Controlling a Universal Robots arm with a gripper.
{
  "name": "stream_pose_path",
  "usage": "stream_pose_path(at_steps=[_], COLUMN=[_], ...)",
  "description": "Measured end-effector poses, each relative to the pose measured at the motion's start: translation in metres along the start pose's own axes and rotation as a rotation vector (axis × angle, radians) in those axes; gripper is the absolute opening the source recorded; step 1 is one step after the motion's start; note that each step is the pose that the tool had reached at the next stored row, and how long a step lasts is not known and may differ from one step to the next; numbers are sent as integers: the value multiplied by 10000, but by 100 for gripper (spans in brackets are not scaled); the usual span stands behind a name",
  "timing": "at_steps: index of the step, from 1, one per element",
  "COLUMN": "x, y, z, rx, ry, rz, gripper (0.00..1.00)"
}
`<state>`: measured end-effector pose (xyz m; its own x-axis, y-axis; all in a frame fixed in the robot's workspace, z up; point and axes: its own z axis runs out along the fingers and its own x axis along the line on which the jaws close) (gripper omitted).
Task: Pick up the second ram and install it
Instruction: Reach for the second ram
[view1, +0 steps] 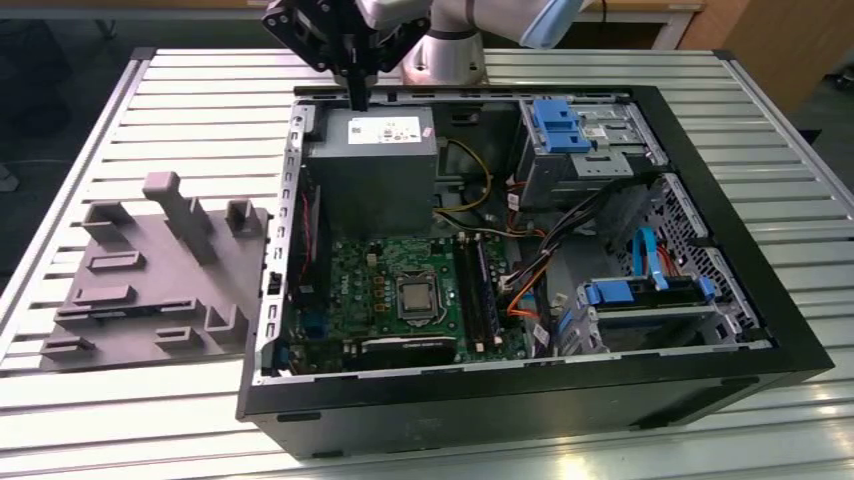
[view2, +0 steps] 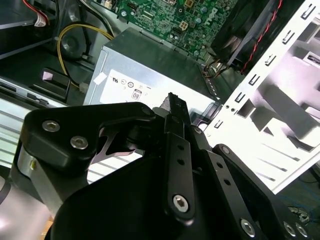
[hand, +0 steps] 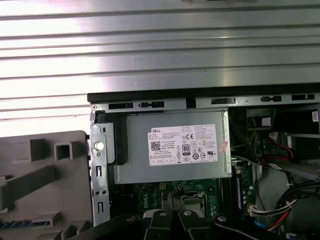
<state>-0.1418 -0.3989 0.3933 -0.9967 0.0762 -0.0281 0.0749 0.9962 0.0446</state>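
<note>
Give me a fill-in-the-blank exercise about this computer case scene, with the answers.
The claw hangs over the grey metal power supply box, which bears a ___ label.
The grey plastic fixture with upright posts sits on the exterior view's ___ of the open black computer case.
The green circuit board with a square silver chip lies ___ that case.
Missing words: white; left; inside.

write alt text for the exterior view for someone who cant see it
A robot arm's gripper hangs over the grey power supply at the far end of an open desktop computer case lying on a slatted metal table. The case's green motherboard lies exposed, and a grey plastic fixture sits on the table at the exterior view's left.
</note>
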Motion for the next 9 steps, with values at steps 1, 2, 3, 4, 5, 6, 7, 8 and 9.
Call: stream_pose_path(at_steps=[1,2,3,4,5,6,7,8,9], x=[4,8,11,16,19,23,27,31,35], y=[0,-1,-1,-1,-1,-2,-2,-2,-3], z=[0,0,0,-1,0,-1,-1,-1,-1], rx=[0,0,0,0,0,0,0,-1,0], ry=[-1,-1,-2,-2,-3,-3,-4,-5,-5], rz=[0,0,0,0,0,0,0,0,0], gripper=[11,11,11,11,11,11,11,11,11])
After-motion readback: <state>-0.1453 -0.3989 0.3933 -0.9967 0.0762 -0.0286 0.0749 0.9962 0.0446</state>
